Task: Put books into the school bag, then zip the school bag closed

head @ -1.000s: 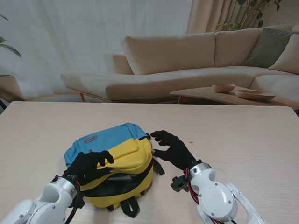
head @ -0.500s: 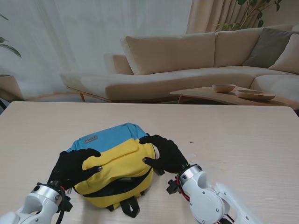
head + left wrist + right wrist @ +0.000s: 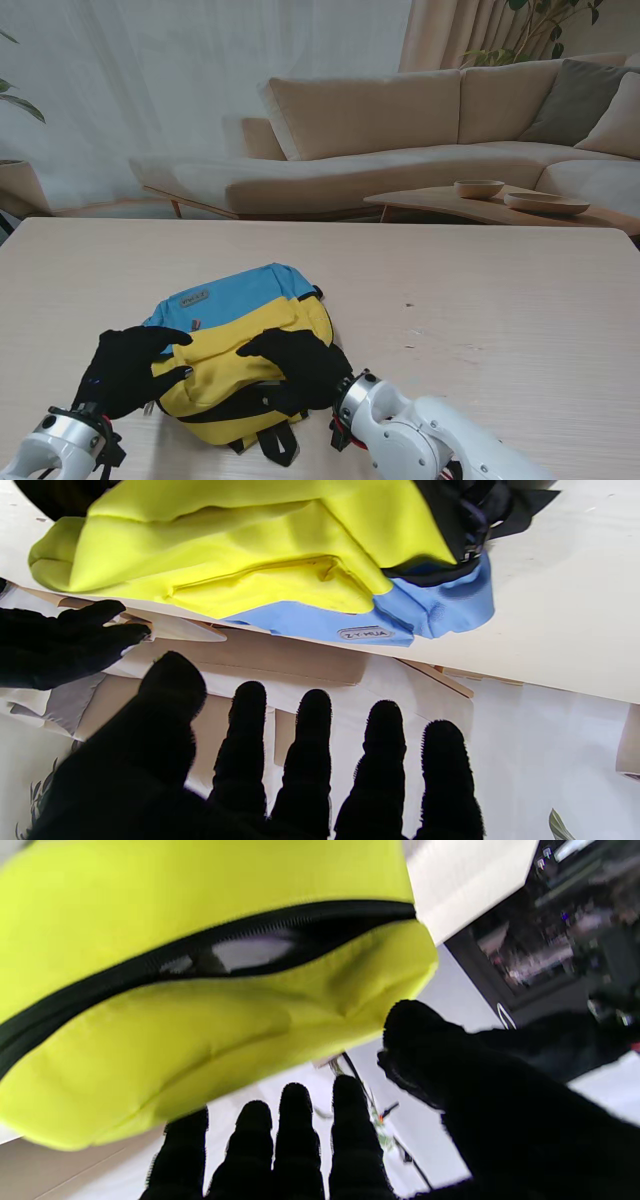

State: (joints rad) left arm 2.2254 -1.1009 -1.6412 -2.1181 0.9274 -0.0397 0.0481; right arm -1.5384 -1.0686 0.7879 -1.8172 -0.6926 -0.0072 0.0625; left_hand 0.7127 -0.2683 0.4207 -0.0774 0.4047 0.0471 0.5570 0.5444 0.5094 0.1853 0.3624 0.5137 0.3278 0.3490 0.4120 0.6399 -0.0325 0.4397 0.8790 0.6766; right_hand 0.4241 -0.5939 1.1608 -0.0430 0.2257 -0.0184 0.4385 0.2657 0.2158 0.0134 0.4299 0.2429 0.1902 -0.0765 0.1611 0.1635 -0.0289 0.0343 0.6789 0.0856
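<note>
A yellow and blue school bag lies on the table near me. Its black zipper gapes partly open, and something pale shows inside. My left hand hovers over the bag's left side with fingers spread and holds nothing. My right hand lies over the bag's near top by the zipper, fingers apart, gripping nothing. The left wrist view shows the bag beyond spread fingertips. No loose book is visible.
Black straps trail from the bag toward the table's near edge. A sofa and a low table with bowls stand beyond the far edge.
My right hand slid from the bag's right side across to its near top. My left hand drew back to the bag's left side. The bag has flattened slightly.
</note>
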